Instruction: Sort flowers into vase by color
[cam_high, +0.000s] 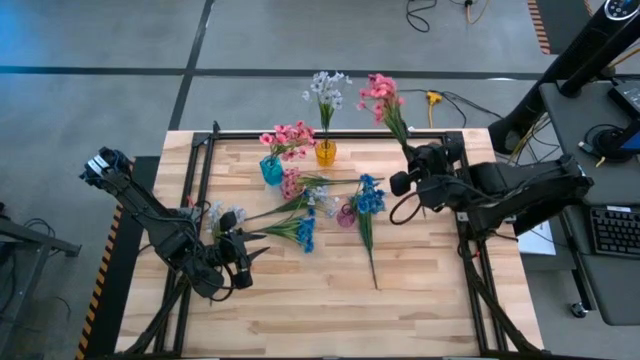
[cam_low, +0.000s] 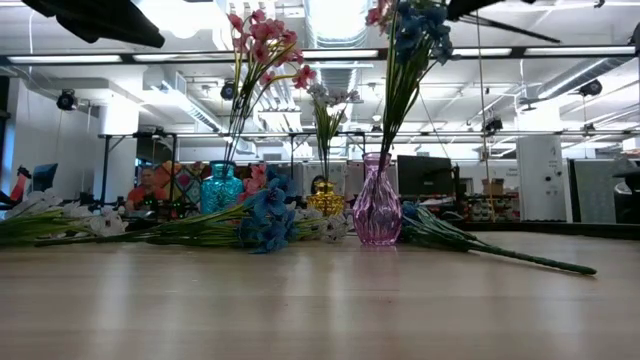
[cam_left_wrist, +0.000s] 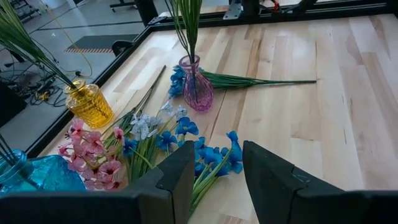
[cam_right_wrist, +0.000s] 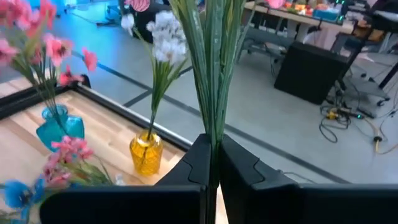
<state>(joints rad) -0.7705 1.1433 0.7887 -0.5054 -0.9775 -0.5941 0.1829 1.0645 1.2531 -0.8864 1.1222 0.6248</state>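
Note:
Three vases stand near the table's far middle. The teal vase (cam_high: 271, 170) holds pink blooms, the yellow vase (cam_high: 326, 152) holds white blooms, and the pink vase (cam_high: 346, 215) holds a blue spray (cam_high: 371, 195). Loose pink (cam_high: 291, 185), white (cam_high: 224, 215) and blue (cam_high: 305, 236) sprays lie flat on the wood, and another blue spray's stem (cam_high: 370, 255) lies toward the near edge. My right gripper (cam_high: 408, 152) is raised by the far right edge, shut on a pink spray (cam_high: 380, 95). My left gripper (cam_left_wrist: 214, 180) is open above the loose blue blooms (cam_left_wrist: 211, 155). My right gripper pinches the pink spray's green stem and leaves (cam_right_wrist: 211, 134) between its two shut fingers, which lie across the stem. The spray is lifted clear of the table. It rises past the fingers, with its blooms (cam_high: 380, 95) over the table's far edge. The stem's lower end is hidden by the gripper.
A black frame (cam_high: 200, 150) runs along the table's left and far edges. The near half of the table (cam_high: 330, 310) is bare wood. Cables and a yellow plug (cam_high: 433, 98) lie on the floor beyond the far edge, and a desk with a keyboard (cam_high: 610, 230) stands to the right.

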